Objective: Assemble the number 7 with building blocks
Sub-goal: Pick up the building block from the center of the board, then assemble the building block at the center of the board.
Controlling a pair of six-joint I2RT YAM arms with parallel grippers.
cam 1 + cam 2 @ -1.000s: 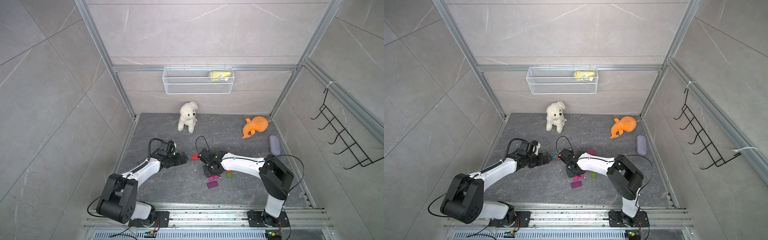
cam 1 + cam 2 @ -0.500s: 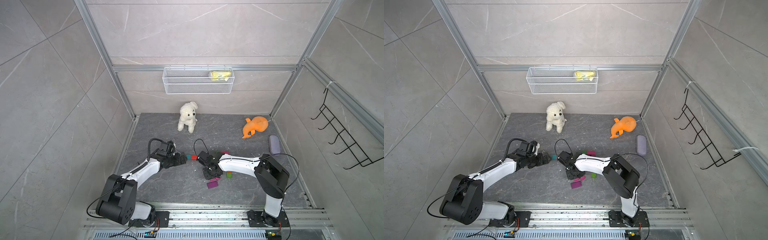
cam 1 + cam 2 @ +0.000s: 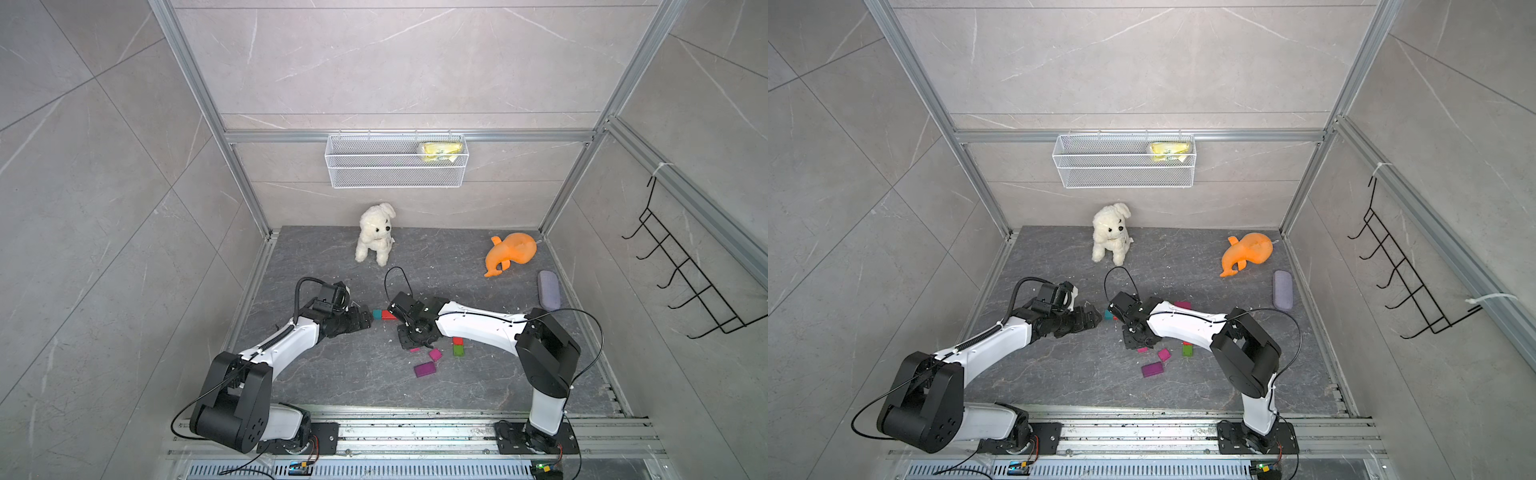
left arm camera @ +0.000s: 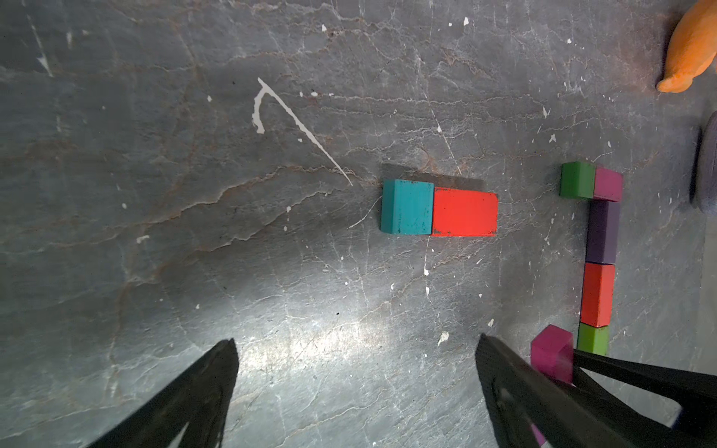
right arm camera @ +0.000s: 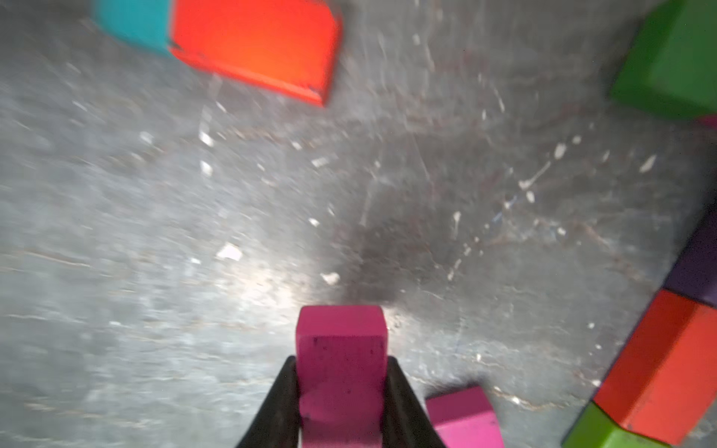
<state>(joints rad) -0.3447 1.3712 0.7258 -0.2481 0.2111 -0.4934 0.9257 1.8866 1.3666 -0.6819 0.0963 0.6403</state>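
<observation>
**A:** Top views. The left gripper (image 3: pixel 365 319) sits low over the slate floor (image 3: pixel 332 374) with its jaws spread and nothing between them. The teal block (image 3: pixel 376 314) and red block (image 3: pixel 389 316) lie just beyond its tips, touching end to end.

**B:** And the right gripper (image 3: pixel 415 336)?

**A:** It points down, just beside that pair. I cannot read its grip from up here. The number 7 (image 3: pixel 1187 350) is mostly hidden under the right arm (image 3: pixel 1183 326); only its red-and-green foot and a magenta corner show. A purple block (image 3: pixel 1152 369) lies loose, apart from the rest.

**B:** Left wrist view?

**A:** The left fingers (image 4: pixel 209 388) stand wide apart over bare floor. The number 7 (image 4: pixel 602 232) shows whole. Green and magenta squares form the bar, and purple, red and green run down the stem, all touching. The magenta block (image 4: pixel 551 358) sits tilted beside the stem's green end, pinched by the right gripper's fingers (image 4: pixel 620 372).

**B:** Right wrist view?

**A:** Blurred. The right gripper (image 5: pixel 341 360) is clamped on the magenta block (image 5: pixel 341 388). A second magenta block (image 5: pixel 461 415) lies just beside it.
</observation>
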